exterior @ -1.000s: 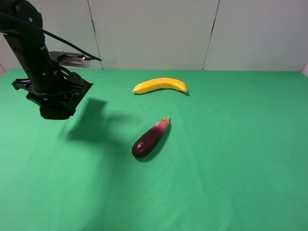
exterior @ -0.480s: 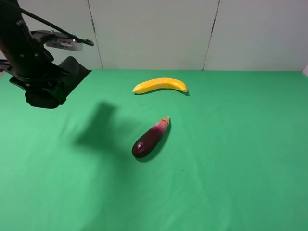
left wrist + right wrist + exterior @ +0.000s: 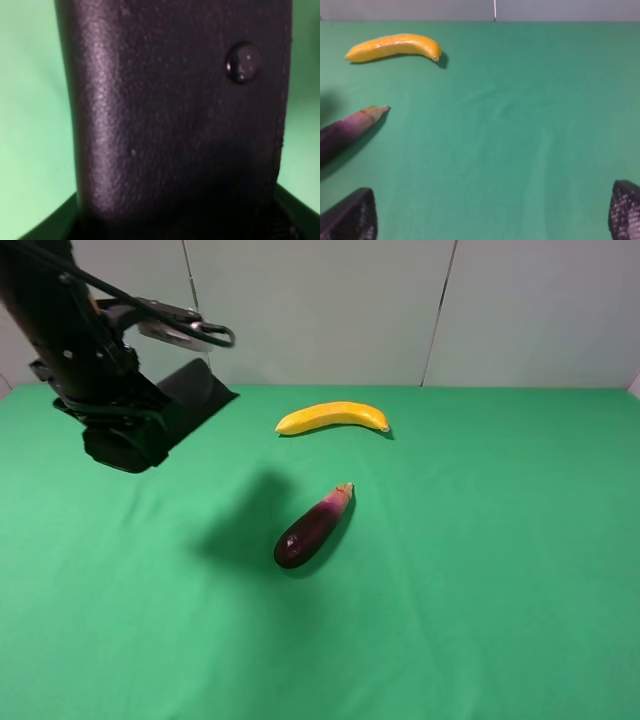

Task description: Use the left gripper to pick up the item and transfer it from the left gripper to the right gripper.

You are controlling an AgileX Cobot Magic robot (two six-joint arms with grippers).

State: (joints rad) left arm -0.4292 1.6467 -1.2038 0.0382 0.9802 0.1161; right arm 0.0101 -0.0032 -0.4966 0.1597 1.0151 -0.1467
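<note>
- The left claw [image 3: 158, 420], at the end of a bulky black arm with a looping cable, hangs in the air over the far left part of the green cloth-covered surface [image 3: 480, 580].
- It is pinched tight on the flat black leather-like folded case [image 3: 196, 396], which is clear of the surface and sticks out from the claw toward the middle, tilted.
- From the left wrist camera the case fills nearly the whole view, its grained skin close up, with a round black snap stud [image 3: 242, 62] near one edge. Dark bits of the claw show at both sides of the case's near end.
- The arm and case throw a dark shadow [image 3: 245, 525] on the green cloth, just beside the eggplant.
- A purple eggplant [image 3: 313, 527] lies near the middle of the surface, its stem end pointing toward the back.
- A yellow banana [image 3: 332, 417] lies farther back, apart from the eggplant, close to the white panelled wall [image 3: 320, 310].
- The right claw [image 3: 487, 215] does not show in the high view. Its own camera shows the two black textured fingertips [image 3: 350, 217] spread wide with only green cloth between them, gripping nothing.
- That same view has the banana and the eggplant's stem end ahead of the right claw and off to one side.
</note>
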